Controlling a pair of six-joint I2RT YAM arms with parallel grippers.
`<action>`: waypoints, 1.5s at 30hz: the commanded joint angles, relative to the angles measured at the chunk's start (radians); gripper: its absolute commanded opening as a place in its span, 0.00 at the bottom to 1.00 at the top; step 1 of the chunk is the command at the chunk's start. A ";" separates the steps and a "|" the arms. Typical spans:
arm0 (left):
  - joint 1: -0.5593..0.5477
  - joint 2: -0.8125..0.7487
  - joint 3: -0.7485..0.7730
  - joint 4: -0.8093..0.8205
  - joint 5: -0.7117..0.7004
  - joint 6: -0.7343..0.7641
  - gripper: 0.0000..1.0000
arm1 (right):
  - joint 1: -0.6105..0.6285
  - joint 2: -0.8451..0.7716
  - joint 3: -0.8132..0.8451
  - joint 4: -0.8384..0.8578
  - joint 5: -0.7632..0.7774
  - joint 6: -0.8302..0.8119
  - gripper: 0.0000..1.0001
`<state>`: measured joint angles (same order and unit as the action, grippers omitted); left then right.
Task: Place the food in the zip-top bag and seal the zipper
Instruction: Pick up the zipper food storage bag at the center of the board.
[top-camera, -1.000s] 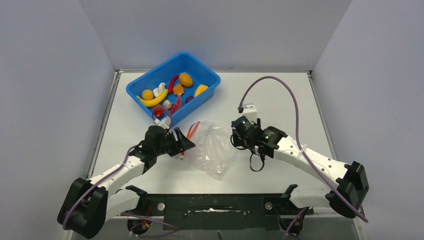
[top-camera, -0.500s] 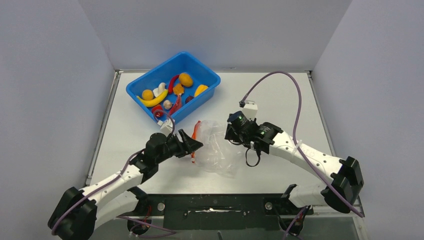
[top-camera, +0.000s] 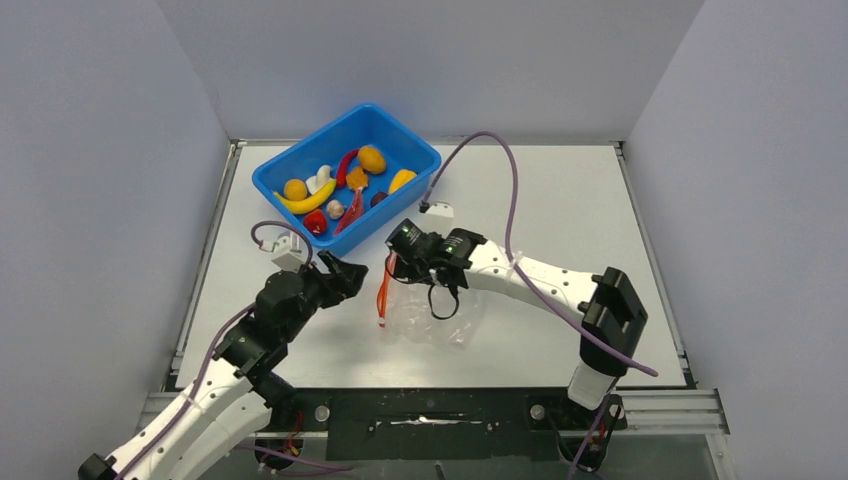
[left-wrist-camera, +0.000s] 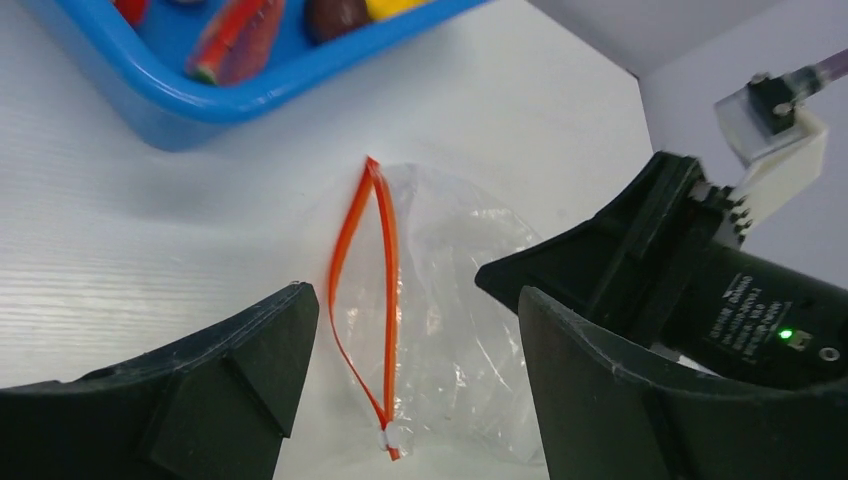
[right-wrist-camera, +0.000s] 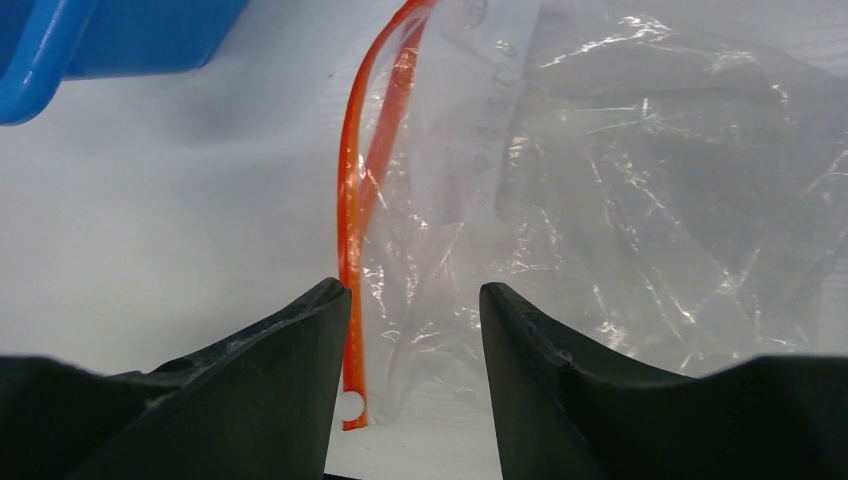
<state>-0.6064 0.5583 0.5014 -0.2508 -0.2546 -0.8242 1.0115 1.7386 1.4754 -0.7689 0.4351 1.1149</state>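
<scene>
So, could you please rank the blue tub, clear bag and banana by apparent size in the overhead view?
1. blue tub
2. clear bag
3. banana
No two look alike.

Bright, even light is being thrown down from above, and the white worktop (top-camera: 560, 200) is rendered almost washed out, with only a soft, faint shadow cast beside the blue tub (left-wrist-camera: 170, 100). Sharp white glints are picked up across the creased zip-top bag (right-wrist-camera: 640, 180), while the dark fingers (right-wrist-camera: 250, 390) of the right tool (right-wrist-camera: 412, 300) are seen close, soft-edged and nearly featureless. The overhead view is delivered crisp, its walls (top-camera: 100, 150) shaded cool grey-blue.
</scene>
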 joint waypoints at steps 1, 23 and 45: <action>0.003 -0.110 0.129 -0.173 -0.252 0.105 0.73 | 0.016 0.082 0.150 -0.087 0.027 0.052 0.51; -0.001 -0.408 0.129 -0.277 -0.457 0.171 0.74 | 0.045 0.461 0.560 -0.387 0.023 -0.019 0.56; 0.000 -0.247 0.151 -0.251 -0.338 0.139 0.63 | 0.044 0.336 0.463 -0.433 0.232 -0.080 0.00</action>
<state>-0.6064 0.2394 0.6182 -0.5346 -0.6518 -0.6708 1.0489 2.1921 1.9869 -1.2407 0.5972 1.0515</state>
